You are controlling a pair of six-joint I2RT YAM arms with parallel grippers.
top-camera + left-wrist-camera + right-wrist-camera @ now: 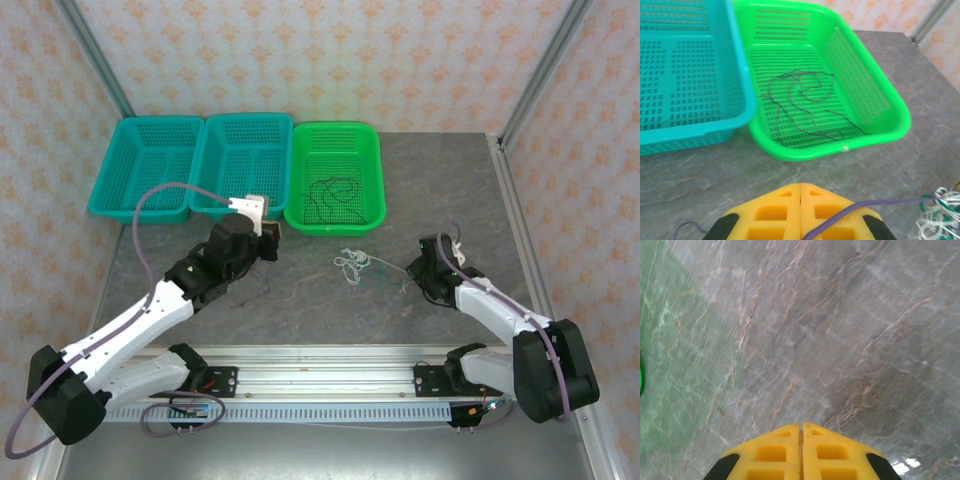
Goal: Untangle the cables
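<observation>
Grey stone-patterned table (300, 310) is carrying three baskets along its far side: two teal baskets (150, 120) on the left and a green basket (378, 180) just right of them, their rims touching or nearly so. Some of the cables are lying inside the green basket: a thin black cable (800, 100) is sprawling in loose loops across its slotted floor. The other cables (352, 262), a small clump of white and green strands, are resting on the bare table nearer than the green basket, between the two arms.

On the left, the left gripper (272, 235) is hovering just in front of the gap between the middle teal basket and the green one, and its yellow fingers (775, 210) are pressing flat together. A thin purple line is crossing one finger toward the clump at the right edge of that wrist view.

On the right, the right gripper (415, 268) is sitting low near the clump's right side, its fingers (775, 452) likewise closing tight against each other over bare table.
</observation>
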